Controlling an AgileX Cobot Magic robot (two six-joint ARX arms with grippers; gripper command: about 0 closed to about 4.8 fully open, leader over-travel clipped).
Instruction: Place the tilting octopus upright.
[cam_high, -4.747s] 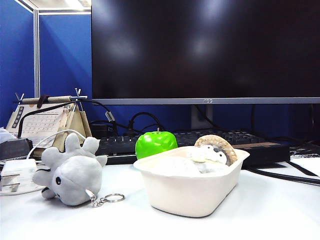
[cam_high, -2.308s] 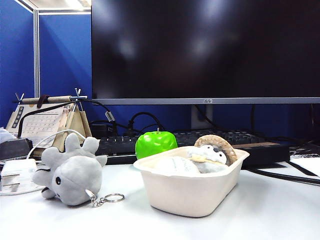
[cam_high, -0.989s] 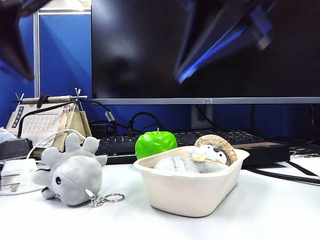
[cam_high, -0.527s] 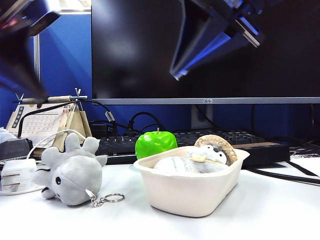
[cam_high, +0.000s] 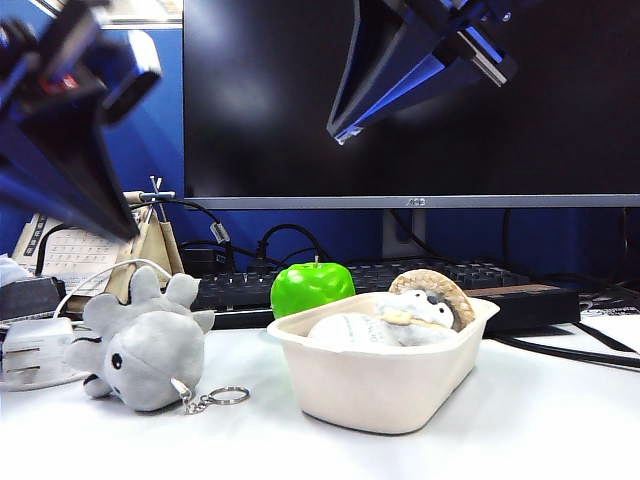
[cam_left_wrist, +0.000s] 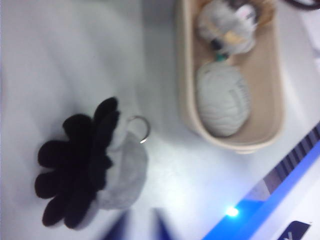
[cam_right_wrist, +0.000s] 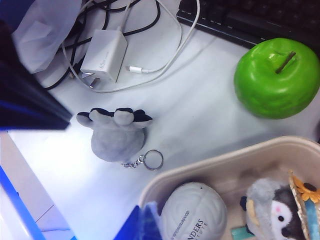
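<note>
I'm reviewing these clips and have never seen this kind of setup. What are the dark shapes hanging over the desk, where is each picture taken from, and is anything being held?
The dark shapes are two robot arms. One picture looks across the desk; the other two come from cameras on the arms' wrists, looking down. The left gripper hangs above the grey octopus, which lies tipped on the white table, keyring beside it. The right gripper is shut, high over the green apple. A cream tub holds a grey ball and a plush toy. Nothing is held.
</note>
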